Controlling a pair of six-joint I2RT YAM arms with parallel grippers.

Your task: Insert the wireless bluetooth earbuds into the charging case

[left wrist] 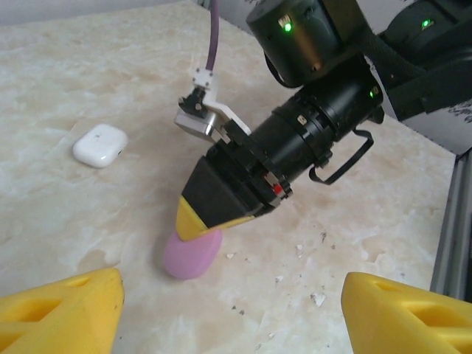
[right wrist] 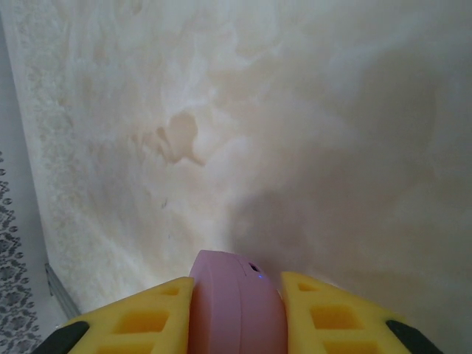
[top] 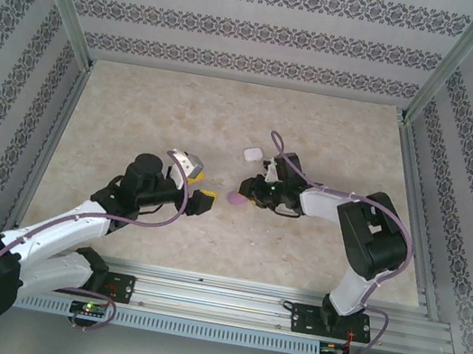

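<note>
My right gripper (right wrist: 237,299) is shut on a closed pink charging case (right wrist: 236,317), with its yellow pads (right wrist: 140,321) pressed against both flat sides. Seen from the left wrist, this pink case (left wrist: 193,252) rests low against the marble table under the right gripper's tip (left wrist: 193,220). From above, the pink case (top: 238,200) lies mid-table. My left gripper (top: 199,182) hovers open just left of it, its yellow fingers (left wrist: 66,310) wide apart and nothing between them. The earbuds are out of view.
A closed white case (top: 252,154) lies on the table behind the right gripper, also seen from the left wrist as the white case (left wrist: 100,144). Metal rails and patterned walls (top: 40,96) enclose the table. The aluminium base rail (top: 224,299) runs along the near edge.
</note>
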